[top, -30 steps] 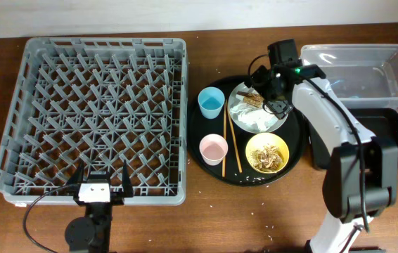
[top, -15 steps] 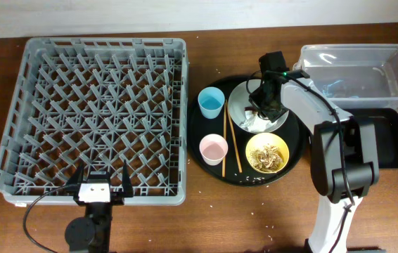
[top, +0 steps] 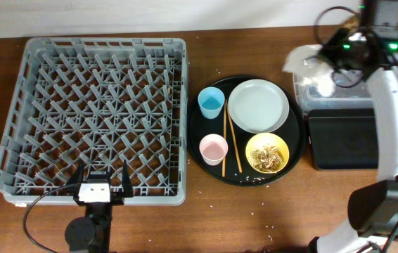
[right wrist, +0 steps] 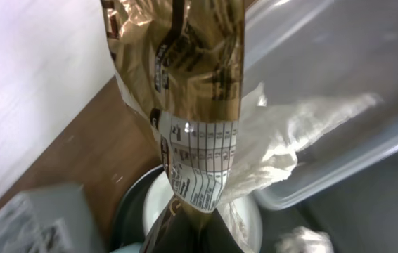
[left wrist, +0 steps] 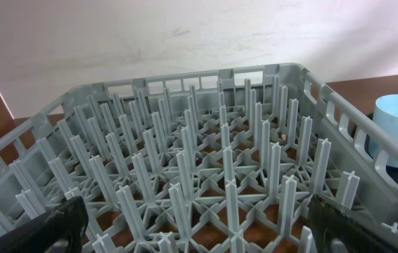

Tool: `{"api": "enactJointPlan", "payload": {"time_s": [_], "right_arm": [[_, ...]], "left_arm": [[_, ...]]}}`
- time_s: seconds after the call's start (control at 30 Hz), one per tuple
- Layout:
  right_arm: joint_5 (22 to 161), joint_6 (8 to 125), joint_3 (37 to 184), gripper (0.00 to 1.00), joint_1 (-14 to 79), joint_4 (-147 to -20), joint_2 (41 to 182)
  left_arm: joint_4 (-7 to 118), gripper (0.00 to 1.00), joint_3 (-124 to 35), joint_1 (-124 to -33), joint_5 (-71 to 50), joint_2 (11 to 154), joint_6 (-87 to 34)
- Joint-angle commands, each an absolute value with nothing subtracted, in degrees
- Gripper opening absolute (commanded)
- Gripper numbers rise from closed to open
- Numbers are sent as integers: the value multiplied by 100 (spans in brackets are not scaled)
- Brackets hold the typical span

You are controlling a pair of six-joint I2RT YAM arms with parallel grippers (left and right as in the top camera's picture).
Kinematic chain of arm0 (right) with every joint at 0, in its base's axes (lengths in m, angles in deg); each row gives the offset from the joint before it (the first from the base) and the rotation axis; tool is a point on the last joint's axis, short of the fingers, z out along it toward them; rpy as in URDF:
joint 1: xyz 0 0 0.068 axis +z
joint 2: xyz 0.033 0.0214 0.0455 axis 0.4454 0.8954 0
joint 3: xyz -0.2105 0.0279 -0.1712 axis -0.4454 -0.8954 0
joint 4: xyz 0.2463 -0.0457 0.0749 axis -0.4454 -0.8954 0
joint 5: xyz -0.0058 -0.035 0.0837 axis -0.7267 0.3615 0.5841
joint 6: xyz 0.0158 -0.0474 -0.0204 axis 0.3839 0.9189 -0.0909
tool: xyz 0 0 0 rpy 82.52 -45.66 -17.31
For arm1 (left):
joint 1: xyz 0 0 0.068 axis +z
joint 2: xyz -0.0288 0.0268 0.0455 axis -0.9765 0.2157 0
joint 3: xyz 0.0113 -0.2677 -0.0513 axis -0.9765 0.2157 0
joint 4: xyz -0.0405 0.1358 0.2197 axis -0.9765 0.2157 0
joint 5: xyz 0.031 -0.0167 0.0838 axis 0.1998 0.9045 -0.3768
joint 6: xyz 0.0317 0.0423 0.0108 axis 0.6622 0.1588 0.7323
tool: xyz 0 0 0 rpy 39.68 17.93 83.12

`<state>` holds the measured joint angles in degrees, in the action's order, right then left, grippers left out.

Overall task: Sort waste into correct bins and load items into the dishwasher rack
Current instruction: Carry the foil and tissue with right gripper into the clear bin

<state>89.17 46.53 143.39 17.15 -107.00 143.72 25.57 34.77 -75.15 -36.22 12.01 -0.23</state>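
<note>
My right gripper (top: 334, 60) is shut on a gold-brown foil wrapper (right wrist: 185, 84) together with a crumpled white napkin (top: 316, 70). It holds them in the air over the left end of the clear tub (top: 347, 100). From the right wrist camera the wrapper and napkin (right wrist: 283, 147) stick out past the pinched fingertips (right wrist: 199, 228). The plate (top: 258, 105) lies bare on the round black tray (top: 195, 133). At the front edge of the grey dishwasher rack (top: 93, 112), my left gripper (top: 100, 184) stands open and empty.
The round tray also carries a blue cup (top: 211, 103), a pink cup (top: 213, 148), two chopsticks (top: 230, 144) and a yellow bowl (top: 267, 152) with food scraps. A shallow black rectangular tray (top: 343, 140) sits just in front of the tub.
The right gripper shut on the wrapper and napkin at the plate, then lifted them and swung right to above the clear tub. The plate is bare now. The left arm stayed still.
</note>
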Motion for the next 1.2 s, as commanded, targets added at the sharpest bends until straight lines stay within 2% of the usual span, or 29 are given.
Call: {"api": "enactJointPlan", "payload": {"time_s": [0.0, 0.13, 0.17, 0.2, 0.23, 0.27, 0.3, 0.33, 0.47, 0.5, 0.63, 0.7, 0.83, 0.9, 0.93, 1.0, 1.17], "right_arm": [[8576, 4754, 14306, 4, 1194, -10689, 14742], [8526, 4752, 14301, 4, 849, -10383, 15332], [8524, 4752, 14301, 17, 838, -10235, 15511], [8548, 4752, 14301, 36, 838, -10130, 15581], [8570, 4754, 14301, 63, 838, -10031, 15594], [8589, 4756, 14304, 73, 838, -9981, 15583], [8607, 4763, 14304, 77, 836, -9979, 15531], [8850, 5064, 14373, 89, 836, -10095, 15367], [9859, 6264, 14843, 89, 867, -11013, 14521], [10174, 6666, 14902, 89, 963, -11647, 14101], [10146, 7243, 14832, 89, 1616, -13493, 13730], [10111, 7239, 14533, 87, 2025, -13607, 13734], [10045, 6686, 13084, 74, 3347, -12678, 13734], [9505, 6258, 12223, 73, 3909, -11970, 13734], [9389, 6220, 11976, 72, 4045, -11754, 13734], [9051, 6218, 11351, 63, 4438, -11061, 13734], [8386, 6144, 10623, 53, 4836, -10191, 13824]], "left_arm": [[2563, 100, 3510, -7476, -3579, 1169, 68], [2563, 100, 3510, -7476, -3579, 1169, 68], [2563, 100, 3510, -7476, -3581, 1169, 68], [2563, 100, 3510, -7476, -3581, 1169, 68], [2563, 100, 3510, -7476, -3579, 1169, 68], [2563, 100, 3510, -7476, -3579, 1169, 68], [2563, 100, 3510, -7476, -3579, 1169, 68], [2563, 100, 3510, -7476, -3579, 1169, 68], [2563, 100, 3510, -7476, -3581, 1169, 68], [2563, 100, 3510, -7476, -3579, 1169, 68], [2563, 100, 3510, -7476, -3579, 1169, 68], [2563, 100, 3510, -7476, -3579, 1169, 68], [2563, 100, 3510, -7476, -3579, 1169, 68], [2563, 100, 3510, -7476, -3579, 1169, 68], [2563, 100, 3510, -7476, -3579, 1169, 68], [2563, 100, 3510, -7476, -3581, 1169, 68], [2563, 100, 3510, -7476, -3579, 1169, 68]]}}
